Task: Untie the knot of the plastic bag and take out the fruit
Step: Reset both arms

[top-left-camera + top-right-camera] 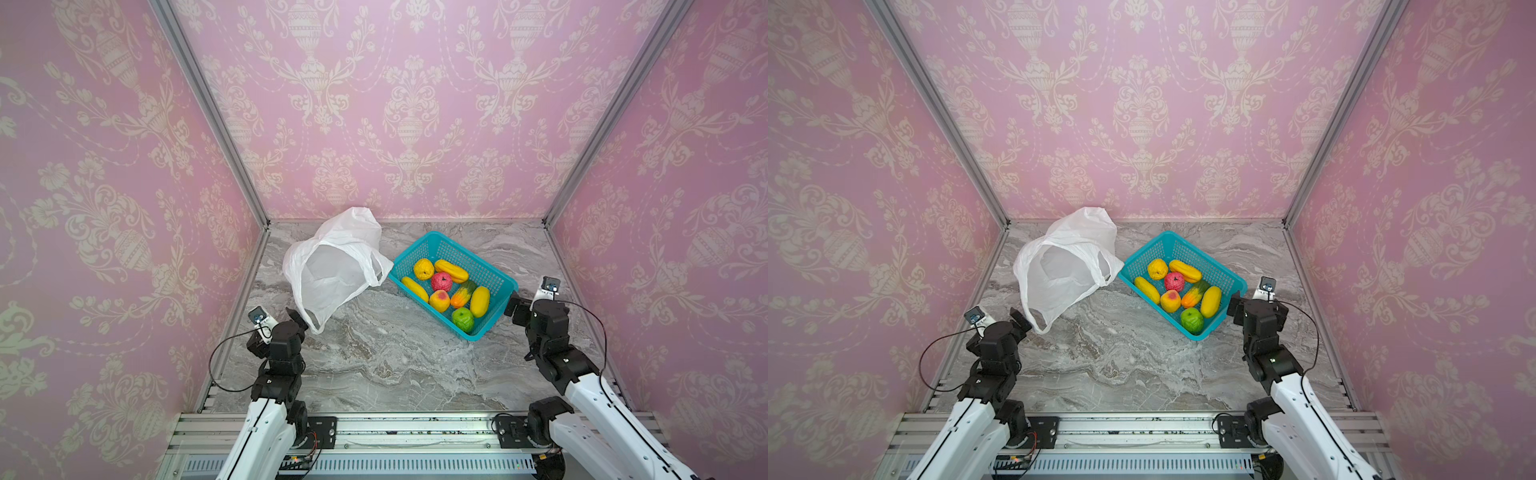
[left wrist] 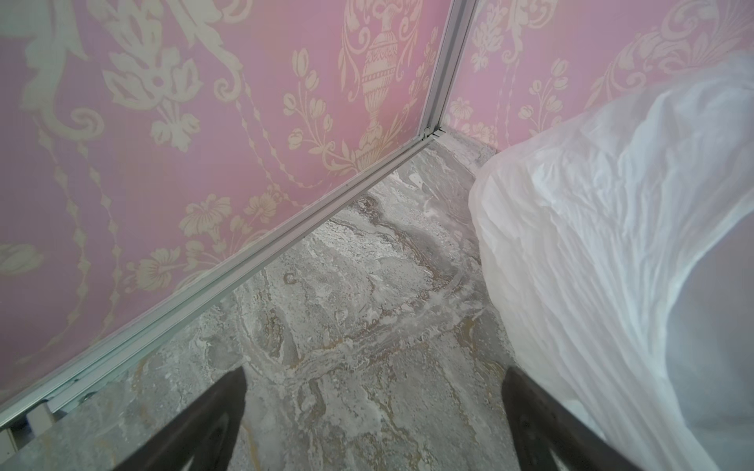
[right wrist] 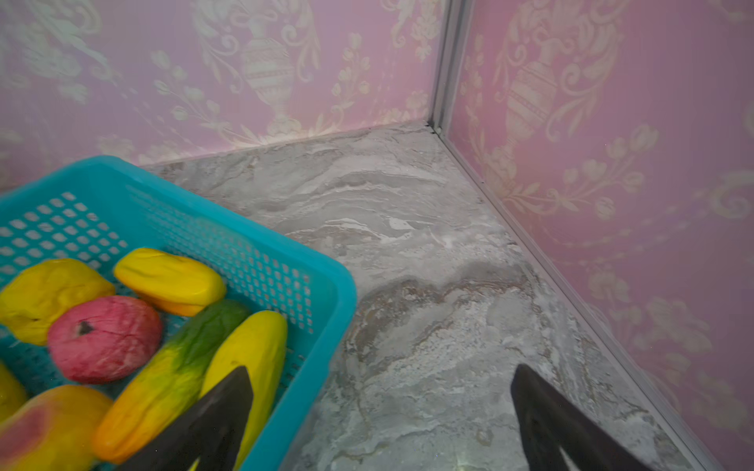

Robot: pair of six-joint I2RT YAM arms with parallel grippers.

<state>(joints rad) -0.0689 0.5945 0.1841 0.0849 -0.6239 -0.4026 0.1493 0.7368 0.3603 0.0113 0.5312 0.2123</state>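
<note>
Top left view: left tool point(image 2: 375, 371) spread beside plastic bag point(image 2: 612, 244); right tool point(image 3: 381, 368) spread at basket point(image 3: 342, 293) corner; arms point(image 1: 282, 345) folded.

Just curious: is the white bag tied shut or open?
Open: the plastic bag gapes untied, nothing visible inside; the fruit lies in the teal basket.

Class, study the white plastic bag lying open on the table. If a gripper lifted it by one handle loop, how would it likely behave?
The plastic bag would probably go floppy and collapse: its thin film is crinkled and sagging. It likely weighs little, since it looks empty. Pushed, it would probably crumple rather than slide.
</note>
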